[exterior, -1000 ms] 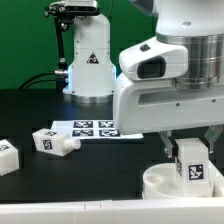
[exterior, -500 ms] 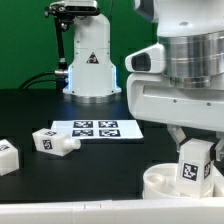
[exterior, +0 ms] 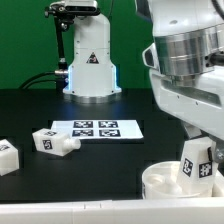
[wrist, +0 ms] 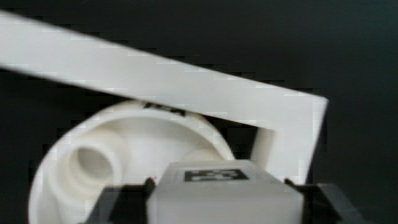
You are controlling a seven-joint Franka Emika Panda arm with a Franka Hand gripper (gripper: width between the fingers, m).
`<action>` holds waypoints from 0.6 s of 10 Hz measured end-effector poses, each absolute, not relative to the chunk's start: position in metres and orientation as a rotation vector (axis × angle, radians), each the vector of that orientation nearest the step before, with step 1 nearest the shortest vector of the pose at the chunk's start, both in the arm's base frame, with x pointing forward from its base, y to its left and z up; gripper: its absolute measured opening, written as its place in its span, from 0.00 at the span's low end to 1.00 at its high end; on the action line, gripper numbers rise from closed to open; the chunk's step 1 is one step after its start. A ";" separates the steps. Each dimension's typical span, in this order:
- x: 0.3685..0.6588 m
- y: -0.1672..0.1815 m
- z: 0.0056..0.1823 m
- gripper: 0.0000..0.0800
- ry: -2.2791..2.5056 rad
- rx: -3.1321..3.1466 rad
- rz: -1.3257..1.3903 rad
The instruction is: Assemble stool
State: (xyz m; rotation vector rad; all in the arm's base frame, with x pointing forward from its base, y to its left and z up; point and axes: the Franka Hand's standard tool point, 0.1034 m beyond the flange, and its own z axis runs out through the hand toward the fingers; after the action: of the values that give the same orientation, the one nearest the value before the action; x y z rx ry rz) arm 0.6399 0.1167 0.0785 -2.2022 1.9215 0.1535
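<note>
The round white seat (exterior: 165,182) lies at the front of the exterior view's right side, and it also shows in the wrist view (wrist: 125,150). My gripper (exterior: 196,150) is shut on a white block leg (exterior: 194,162) with a marker tag, held tilted with its lower end inside the seat's rim. In the wrist view the leg (wrist: 222,190) sits between both fingers of my gripper (wrist: 222,205). Two more legs lie on the table, one (exterior: 53,141) near the marker board and one (exterior: 7,155) at the exterior view's left edge.
The marker board (exterior: 97,129) lies flat in the middle of the black table. The arm's white base (exterior: 88,55) stands behind it. A white angled rail (wrist: 178,75) runs past the seat in the wrist view.
The arm has swung toward the exterior view's right and rotated. The held leg has moved slightly right and tilted in the seat.
</note>
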 end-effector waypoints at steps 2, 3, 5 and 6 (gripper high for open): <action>0.640 0.126 0.078 0.42 2.217 -1.910 0.175; 0.639 0.128 0.077 0.48 2.229 -1.892 0.183; 0.638 0.129 0.077 0.65 2.159 -1.975 0.177; 0.636 0.130 0.077 0.79 2.057 -2.085 0.183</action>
State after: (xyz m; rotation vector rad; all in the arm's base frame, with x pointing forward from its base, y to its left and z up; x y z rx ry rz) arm 0.6357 0.1302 0.0768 -2.0847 2.0566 0.1827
